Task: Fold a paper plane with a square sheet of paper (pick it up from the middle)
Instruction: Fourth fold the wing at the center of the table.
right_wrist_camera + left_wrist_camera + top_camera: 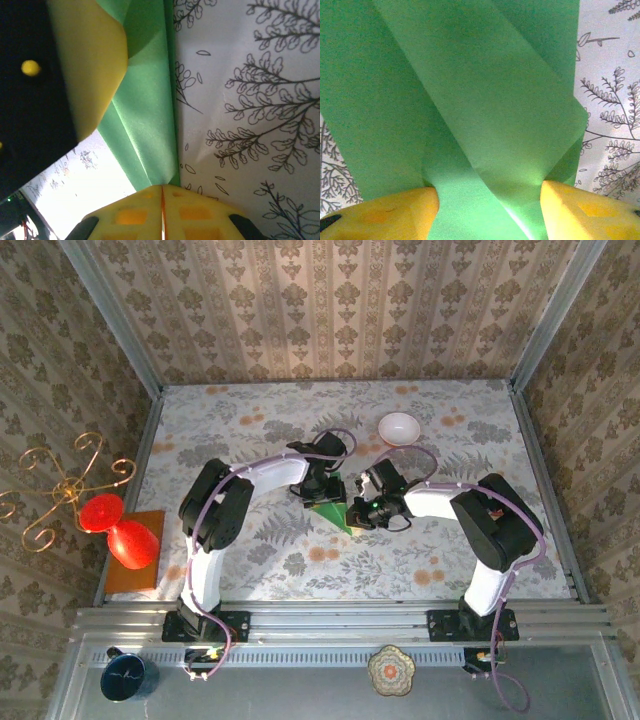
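**Q:** Where is the sheet of paper (pixel 331 513)?

**A:** At mid-worktop (pixel 450 560), on the flowered cloth, between the two arms' tips. It is bright green and already partly folded. In the left wrist view, overlapping flaps (pixel 485 100) cross one another at a slant.

**Q:** State of the left pincer (pixel 318 486)?

**A:** Half wide. Its yellow fingers (pixel 385 215) stand apart at the bottom of the wrist view, and the folded layers fill the gap between them. It cannot be told whether the fingers press the paper or merely straddle it.

**Q:** And the right pincer (pixel 362 508)?

**A:** Closed. Its two yellow pads (pixel 130 215) meet along a thin seam, and a narrow creased edge of the green paper (pixel 150 135) runs straight into that seam, so it is pinched there. One finger of the left pincer (pixel 85 65) sits just above, against the same fold.

**Q:** Other items?

**A:** A white bowl (pixel 399 427) stands farther back, well apart from the paper.
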